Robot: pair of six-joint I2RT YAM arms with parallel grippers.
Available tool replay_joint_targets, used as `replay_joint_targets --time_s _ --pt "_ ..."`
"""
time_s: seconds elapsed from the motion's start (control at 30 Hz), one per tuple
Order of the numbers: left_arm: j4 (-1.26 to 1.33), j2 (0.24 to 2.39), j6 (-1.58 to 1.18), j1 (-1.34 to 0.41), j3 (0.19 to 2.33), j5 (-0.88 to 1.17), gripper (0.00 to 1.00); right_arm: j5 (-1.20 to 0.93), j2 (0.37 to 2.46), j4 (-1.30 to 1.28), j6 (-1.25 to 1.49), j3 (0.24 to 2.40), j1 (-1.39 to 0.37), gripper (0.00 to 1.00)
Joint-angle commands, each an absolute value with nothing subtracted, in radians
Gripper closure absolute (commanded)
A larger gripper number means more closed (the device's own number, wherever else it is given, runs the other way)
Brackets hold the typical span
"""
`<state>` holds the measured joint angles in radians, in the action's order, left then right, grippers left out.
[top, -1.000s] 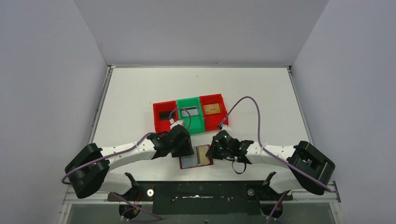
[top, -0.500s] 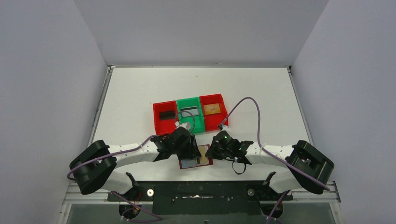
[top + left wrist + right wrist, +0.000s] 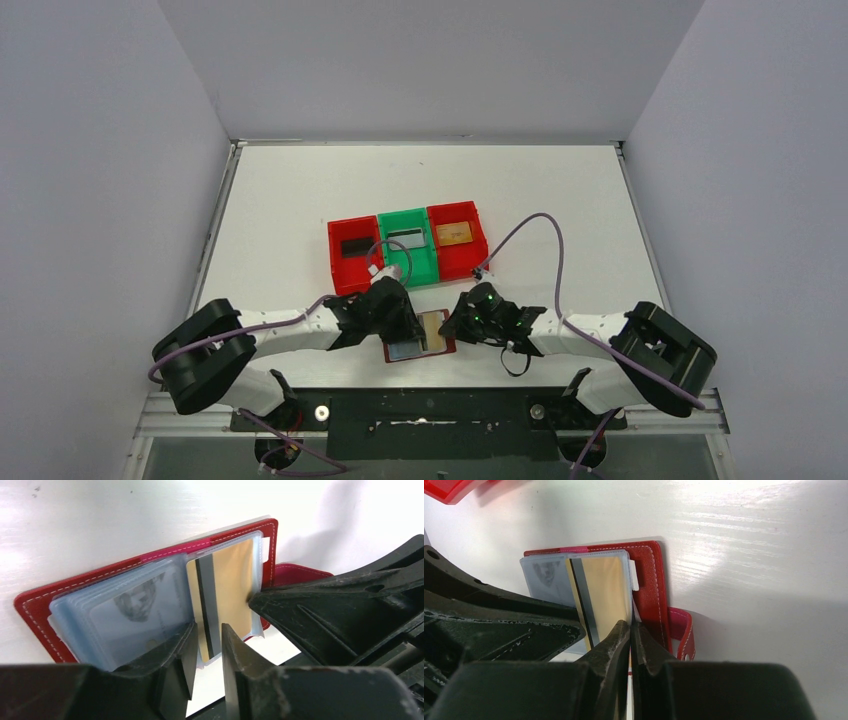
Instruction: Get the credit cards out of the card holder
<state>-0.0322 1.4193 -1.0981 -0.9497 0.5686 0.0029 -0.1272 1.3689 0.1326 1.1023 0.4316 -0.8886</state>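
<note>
The dark red card holder [image 3: 447, 346] lies open near the table's front edge, clear pockets up. It also shows in the left wrist view [image 3: 35, 607] and the right wrist view [image 3: 651, 580]. A gold-tan card [image 3: 232, 580] with a black stripe sits in the right pocket, and a grey card [image 3: 135, 610] in the left one. My left gripper [image 3: 207, 635] stands over the gold card's near edge with its jaws a narrow gap apart, straddling the stripe. My right gripper [image 3: 630, 627] is shut on the right edge of the clear pocket leaf. The snap tab [image 3: 683, 630] lies beside it.
Three bins stand in a row behind the holder. The left red bin [image 3: 338, 262] holds a black card [image 3: 354, 246], the green bin [image 3: 420, 268] a silver card [image 3: 406, 238], and the right red bin [image 3: 474, 255] a gold card [image 3: 454, 233]. Purple cables loop over both arms.
My left gripper has moved right and nearer, from over the holder's back left part to over its near edge. The right gripper has stayed on the holder's right edge.
</note>
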Motion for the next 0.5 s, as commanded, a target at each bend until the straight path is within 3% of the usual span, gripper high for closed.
replay_joint_targets --time_s 0.0,0.13,0.2,0.47 --pt "0.015 1.423 -1.16 -0.969 0.502 -0.038 0.77 -0.165 1.417 0.218 1.141 0.396 -0.899 1.0" --pt "0.093 1.39 -1.23 -0.968 0.438 -0.057 0.57 -0.169 1.426 0.246 1.161 0.377 -0.895 1.0" --pt "0.165 1.376 -1.263 -0.966 0.387 -0.06 0.52 -0.171 1.431 0.271 1.176 0.363 -0.894 1.0" --pt "0.434 1.401 -1.337 -0.959 0.243 -0.022 0.51 -0.176 1.462 0.341 1.247 0.301 -0.878 1.0"
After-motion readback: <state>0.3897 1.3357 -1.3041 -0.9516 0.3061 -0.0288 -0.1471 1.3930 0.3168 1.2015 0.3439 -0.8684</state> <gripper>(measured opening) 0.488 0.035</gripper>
